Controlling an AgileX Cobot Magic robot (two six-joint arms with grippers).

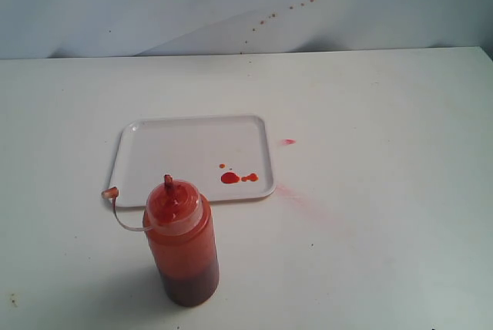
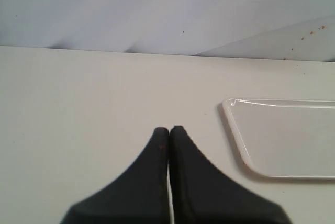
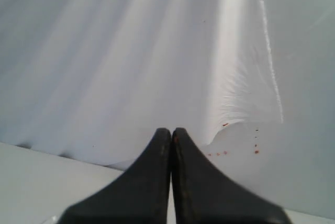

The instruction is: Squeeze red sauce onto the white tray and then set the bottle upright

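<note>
On the white bench [image 1: 385,253], the bottle [image 1: 182,249] stands upright on the camera's side of the white tray [image 1: 169,145], with its red nozzle [image 1: 168,181] pointing up and its tethered cap [image 1: 110,192] hanging off to the left; the red sauce [image 1: 229,178] lies as a few glossy drops near the tray's front right corner; a faint pink smear [image 1: 296,195] marks the bench just beside that corner; the left hand [image 2: 169,130] is closed on nothing, fingertips pressed together, over bare bench near a tray corner; the right hand [image 3: 171,131] is likewise closed and empty, facing the white backdrop [image 3: 104,51].
</note>
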